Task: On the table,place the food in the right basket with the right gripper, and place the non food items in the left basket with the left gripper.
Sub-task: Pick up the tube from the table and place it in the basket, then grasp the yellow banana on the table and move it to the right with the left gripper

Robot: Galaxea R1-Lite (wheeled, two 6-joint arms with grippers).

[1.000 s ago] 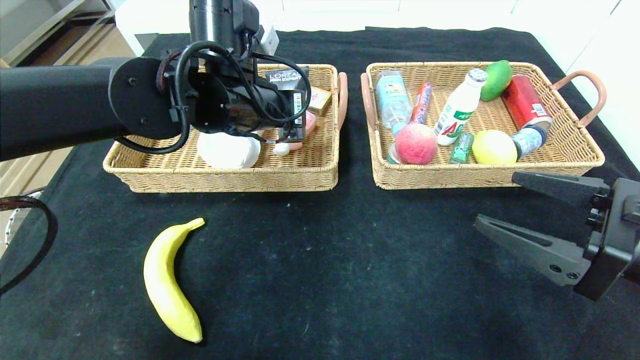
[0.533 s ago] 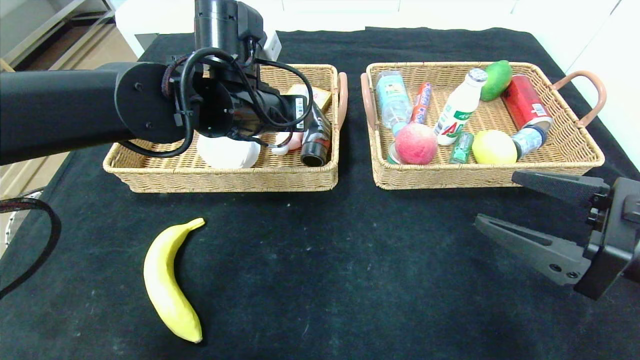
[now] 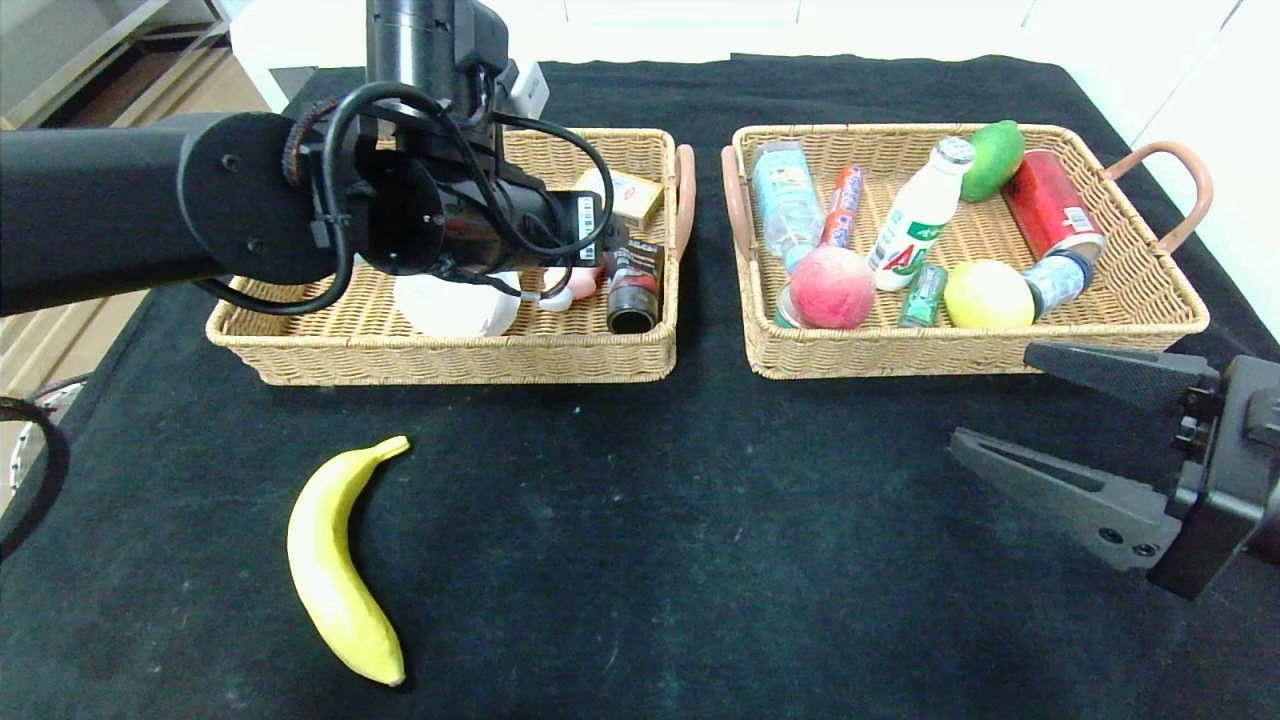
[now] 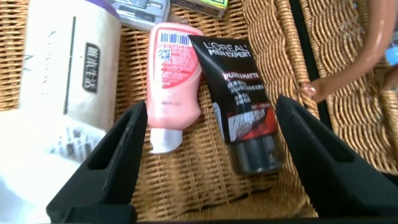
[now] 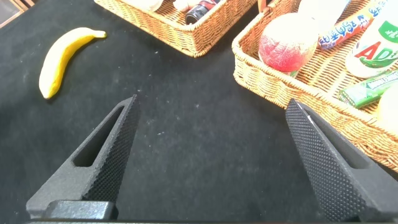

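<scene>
Inside left basket point(image 3: 440, 350): L'Oreal tube point(image 4: 244, 112), pink bottle point(image 4: 173, 74)

Banana point(image 3: 338, 562) alone on black table point(image 3: 700, 520)

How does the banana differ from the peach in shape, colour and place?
The banana is long, curved and yellow; the peach is round and pink-red. The banana lies on the black table, outside both baskets; the peach sits inside the right basket. Both are fruit, and no gripper touches either.

"L'OREAL MEN EXPERT" on black tube point(image 4: 244, 102)
</scene>
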